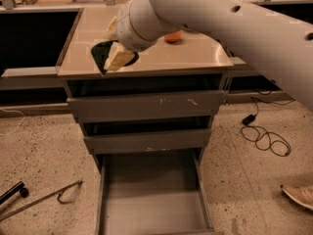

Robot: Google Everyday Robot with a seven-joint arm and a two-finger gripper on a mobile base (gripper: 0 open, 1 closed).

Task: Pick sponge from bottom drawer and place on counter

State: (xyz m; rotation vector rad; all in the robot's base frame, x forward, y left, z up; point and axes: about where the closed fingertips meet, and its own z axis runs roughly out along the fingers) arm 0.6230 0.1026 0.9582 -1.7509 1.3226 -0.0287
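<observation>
My gripper [113, 58] hangs over the front left part of the beige counter [195, 55], at the end of the big white arm [220, 18]. It is shut on the sponge [101, 53], whose dark green face shows just left of the cream fingers [119, 57]. The sponge is over the counter top, near its front edge; I cannot tell how high it is or whether it touches. The bottom drawer [151, 207] is pulled fully out below, and its grey floor is bare.
An orange [172, 36] lies on the counter behind the arm. The two upper drawers [146, 106] stand slightly out. On the floor are a black cable [264, 138] at the right, a shoe [298, 196] at far right and a metal rod [44, 199] at the left.
</observation>
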